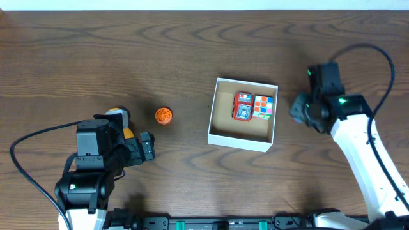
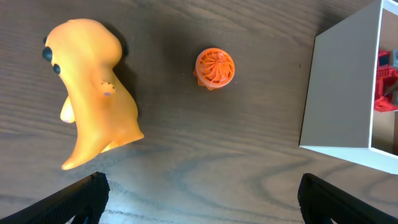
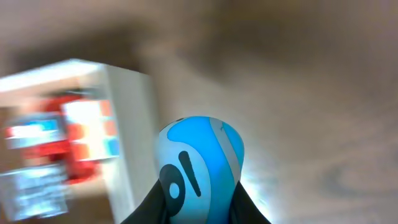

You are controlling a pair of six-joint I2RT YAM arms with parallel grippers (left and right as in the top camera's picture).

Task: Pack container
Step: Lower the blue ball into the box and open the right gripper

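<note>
Square, shallow container [image 1: 241, 141]: thin white cardboard walls, tan floor. Right gripper [image 3: 198, 208] pinches a glossy blue toy [image 3: 199, 155], perhaps a ball; left gripper [image 2: 200, 196] spread wide.

container [image 3: 127, 118] blurred, yellow toy [image 1: 116, 113] half hidden

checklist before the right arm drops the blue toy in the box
1. right end effector holds the blue toy: ok
2. right end effector over the container: not ok, it sits outside the right wall
3. free floor in the container: ok, bare beside the red toy and puzzle cube
4. left end effector away from the container: ok, open, near the orange figure and orange ball
5. grip secure: cannot tell, right wrist view is blurred
</note>
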